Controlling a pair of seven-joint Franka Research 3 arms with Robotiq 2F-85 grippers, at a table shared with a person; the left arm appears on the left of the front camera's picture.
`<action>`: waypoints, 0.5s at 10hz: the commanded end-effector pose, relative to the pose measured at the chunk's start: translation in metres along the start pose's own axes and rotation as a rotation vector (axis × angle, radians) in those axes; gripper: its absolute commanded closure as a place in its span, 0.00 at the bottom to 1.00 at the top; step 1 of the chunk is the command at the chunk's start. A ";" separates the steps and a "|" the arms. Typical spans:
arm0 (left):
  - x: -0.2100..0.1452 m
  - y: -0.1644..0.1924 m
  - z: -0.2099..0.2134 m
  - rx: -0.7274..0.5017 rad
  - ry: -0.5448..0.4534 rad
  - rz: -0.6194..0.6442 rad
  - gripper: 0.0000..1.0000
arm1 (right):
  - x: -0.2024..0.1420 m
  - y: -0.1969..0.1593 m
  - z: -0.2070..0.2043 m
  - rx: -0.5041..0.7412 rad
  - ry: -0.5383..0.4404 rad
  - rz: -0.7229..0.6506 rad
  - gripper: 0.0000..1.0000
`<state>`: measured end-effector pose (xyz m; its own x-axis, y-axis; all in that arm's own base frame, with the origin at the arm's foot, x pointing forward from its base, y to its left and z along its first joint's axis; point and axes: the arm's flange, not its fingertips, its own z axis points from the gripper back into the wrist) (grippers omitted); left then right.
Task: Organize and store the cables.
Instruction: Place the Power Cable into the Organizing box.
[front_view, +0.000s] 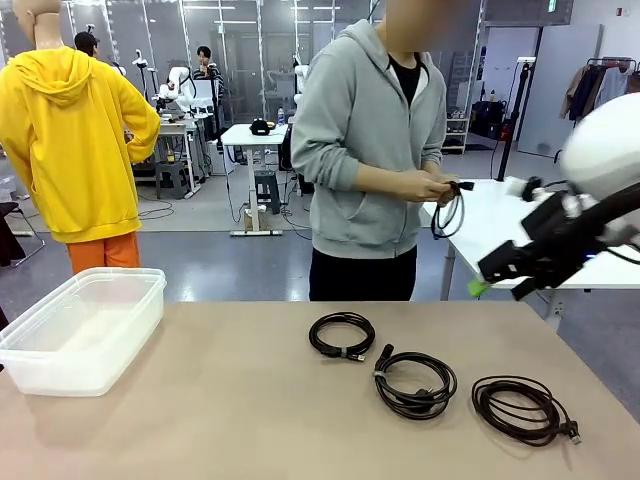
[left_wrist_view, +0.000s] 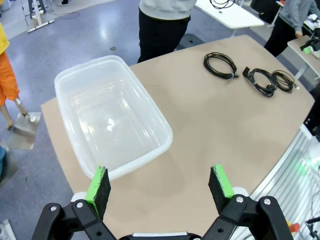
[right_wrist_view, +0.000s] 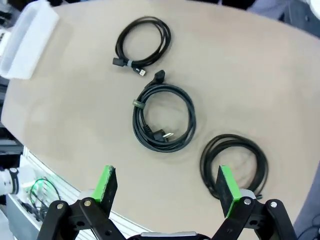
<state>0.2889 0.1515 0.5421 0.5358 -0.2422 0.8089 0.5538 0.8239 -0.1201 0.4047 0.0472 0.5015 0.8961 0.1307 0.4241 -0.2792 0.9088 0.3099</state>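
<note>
A tub (front_view: 70, 365) is set on the table (front_view: 220, 420) at left; a cable (front_view: 342, 335), second cable (front_view: 415, 385) and third cable (front_view: 520, 408) are lined up rightward.

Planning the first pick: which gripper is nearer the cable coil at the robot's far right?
Right. The right gripper hovers open almost over that coil; the left gripper hangs near the clear bin, across the table.

I see glossy grey-blue floor (front_view: 200, 262) beyond tan tabletop (front_view: 200, 400). White table (front_view: 250, 135) mid-room, dark stool (front_view: 266, 188) beneath. Second white table (front_view: 500, 215) at right. I note glass partitions (front_view: 240, 40) behind, clothes rack (front_view: 605, 85) far right, ceiling strip lights (front_view: 210, 8) lit.
</note>
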 end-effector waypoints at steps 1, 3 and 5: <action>0.000 -0.001 0.002 -0.008 -0.007 -0.011 0.00 | 0.024 0.026 -0.039 -0.089 0.032 -0.122 0.00; 0.000 -0.001 0.002 -0.008 -0.007 -0.011 0.00 | 0.032 0.057 -0.091 -0.145 0.058 -0.170 0.00; 0.000 -0.001 0.002 -0.008 -0.007 -0.011 0.00 | 0.029 0.083 -0.144 -0.279 0.065 -0.204 0.00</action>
<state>0.2888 0.1514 0.5423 0.5354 -0.2427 0.8090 0.5539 0.8240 -0.1194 0.4435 0.1641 0.4239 0.9480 -0.0045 0.3182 -0.0668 0.9748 0.2129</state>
